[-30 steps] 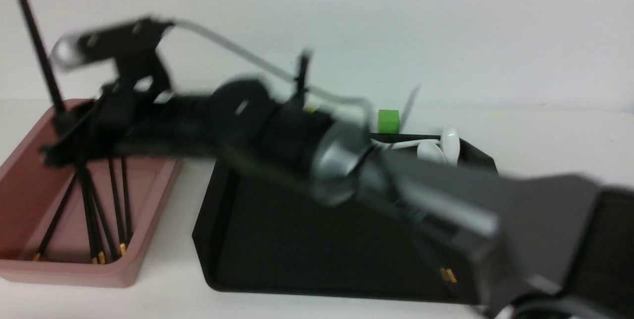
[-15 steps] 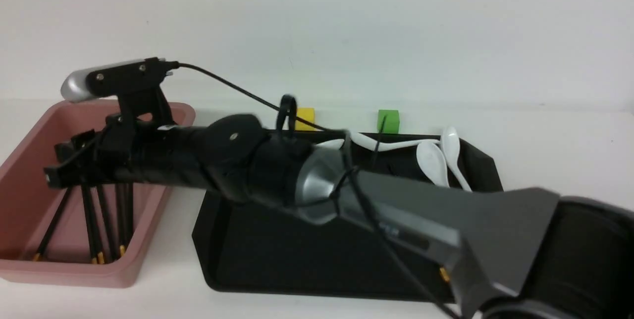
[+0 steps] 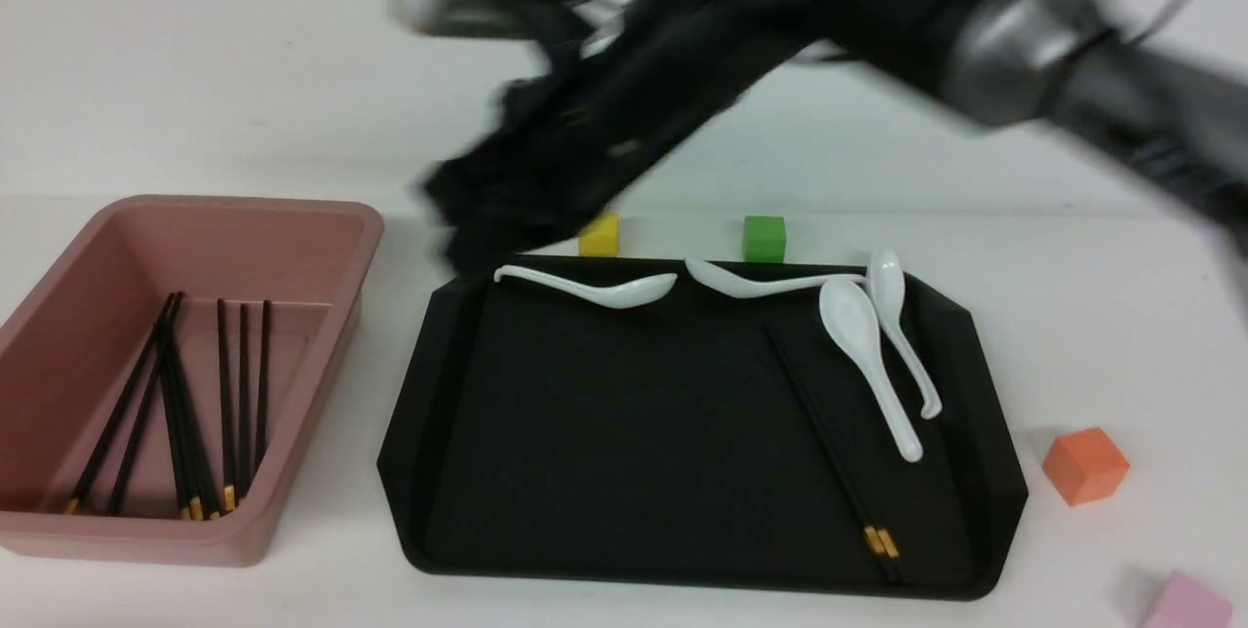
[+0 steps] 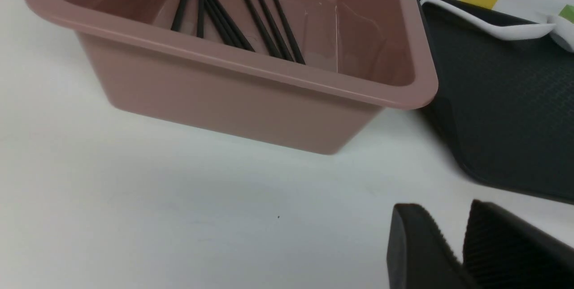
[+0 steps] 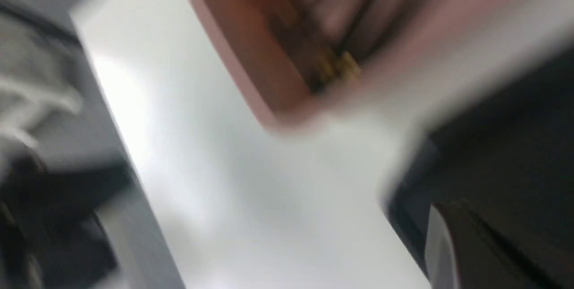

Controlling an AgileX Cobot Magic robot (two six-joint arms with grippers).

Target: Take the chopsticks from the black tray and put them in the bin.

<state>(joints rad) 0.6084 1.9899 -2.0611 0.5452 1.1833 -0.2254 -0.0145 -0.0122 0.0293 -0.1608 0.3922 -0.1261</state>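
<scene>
Pink bin (image 3: 322, 215): it stands left of the black tray (image 3: 429, 472), near it but not touching. A bundle of chopsticks (image 3: 185, 404) lies inside, with the gold ends toward the camera.
Black tray: one pair of chopsticks (image 3: 829, 443) lies slanted on its right part, just beside the white spoons (image 3: 863, 345) — so I judge the task is not yet finished.
Right gripper (image 3: 478, 228): it is much blurred, raised over the far left corner of the tray. Its jaws are clenched, and no stick can be seen in them.
Left gripper (image 4: 446, 210): it is low over the bare table (image 4: 134, 217), near the outer wall of the bin. Its pads are close together with nothing between them; whether they fully meet, I cannot tell.
Pair and jaws: the pair is well apart from both grippers. It lies at the near right of the tray, and the right gripper is on the opposite side.
Risk: the two sticks are thin, flat and side by side, so a grasp may catch only one, or slide off the smooth tray floor.
Risk, second: the spoon handle is very near — jaws coming down carelessly could push it.
Risk, third: a long stick held at one end may swing and hit the bin rim, then fall on the table.
</scene>
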